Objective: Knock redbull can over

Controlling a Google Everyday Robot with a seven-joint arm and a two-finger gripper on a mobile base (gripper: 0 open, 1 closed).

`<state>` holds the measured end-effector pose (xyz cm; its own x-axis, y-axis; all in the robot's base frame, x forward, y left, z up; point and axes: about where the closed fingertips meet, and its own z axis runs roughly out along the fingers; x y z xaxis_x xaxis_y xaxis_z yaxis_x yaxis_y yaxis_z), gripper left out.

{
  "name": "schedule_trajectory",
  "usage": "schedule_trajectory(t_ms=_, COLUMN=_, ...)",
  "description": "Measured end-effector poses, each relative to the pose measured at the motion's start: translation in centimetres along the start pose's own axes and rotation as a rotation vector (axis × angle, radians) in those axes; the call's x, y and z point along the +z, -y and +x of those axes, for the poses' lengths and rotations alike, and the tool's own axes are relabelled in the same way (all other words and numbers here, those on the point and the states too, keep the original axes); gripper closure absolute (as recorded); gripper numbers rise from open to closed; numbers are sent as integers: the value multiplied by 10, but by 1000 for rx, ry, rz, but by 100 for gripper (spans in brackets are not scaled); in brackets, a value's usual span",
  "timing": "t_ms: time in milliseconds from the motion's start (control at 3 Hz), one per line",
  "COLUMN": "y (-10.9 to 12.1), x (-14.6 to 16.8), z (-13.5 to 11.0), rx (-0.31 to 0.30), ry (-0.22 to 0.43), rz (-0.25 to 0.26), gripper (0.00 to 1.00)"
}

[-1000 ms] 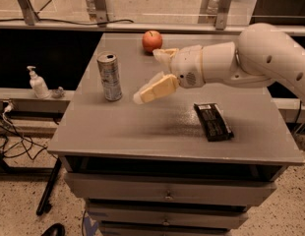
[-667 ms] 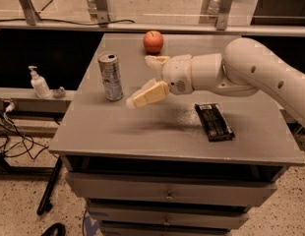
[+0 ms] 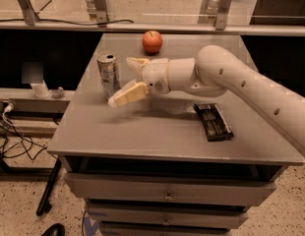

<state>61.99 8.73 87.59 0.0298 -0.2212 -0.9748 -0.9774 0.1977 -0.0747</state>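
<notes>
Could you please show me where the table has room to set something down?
Free: the front-left of the table, before the redbull can and left of the snack-bar wrapper; also right of the apple. Crowded: the open tool beside the can.

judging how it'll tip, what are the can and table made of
Can: likely thin metal, silvery sheen, pull-tab top. Table: smooth matte grey, maybe laminate or painted metal; can't tell. Gripper, open, sits right beside the can.

The desk [image 3: 157,132] carried an upright redbull can [image 3: 108,75], an apple [image 3: 152,42] and a dark wrapper [image 3: 214,122] — the hand [image 3: 122,81] hovered beside the can.
</notes>
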Motion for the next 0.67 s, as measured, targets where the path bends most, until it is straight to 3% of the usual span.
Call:
schedule_trajectory(t_ms=333, y=12, x=21, z=-2, rx=-7, ry=38, rz=-1, gripper=17)
schedule_trajectory(t_ms=667, y=18, x=35, z=-4, rx=-2, ry=67, rz=4, gripper=41)
